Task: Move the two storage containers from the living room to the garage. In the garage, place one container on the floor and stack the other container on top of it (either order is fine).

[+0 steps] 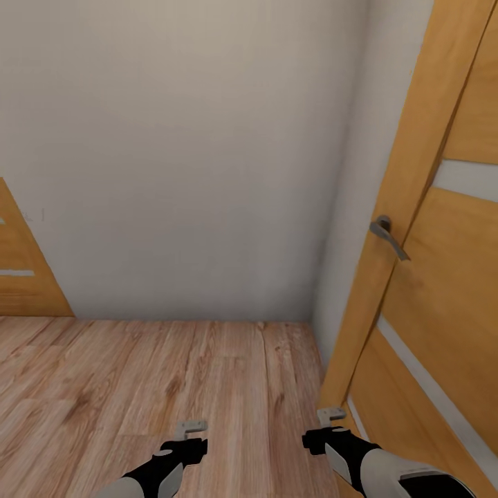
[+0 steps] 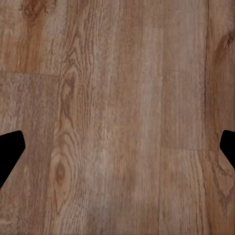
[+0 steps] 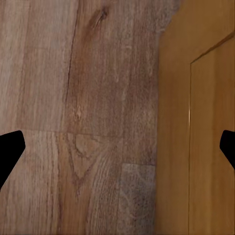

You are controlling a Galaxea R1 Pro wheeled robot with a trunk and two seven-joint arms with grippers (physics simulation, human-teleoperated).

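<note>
Both my left gripper (image 1: 191,429) and right gripper (image 1: 330,415) hung spread and empty, the right just beside the orange wooden panelled door (image 1: 443,277), which I judged it could clip.

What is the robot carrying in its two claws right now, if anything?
Nothing. The left gripper and right gripper both hang open and empty above the wood-plank floor, the right one beside the wooden door.

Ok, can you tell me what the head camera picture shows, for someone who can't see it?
A cream wall meets a light wood-plank floor in a room corner, with an orange wooden door and its grey handle at the right. Both arms reach in low, left gripper and right gripper empty.
</note>
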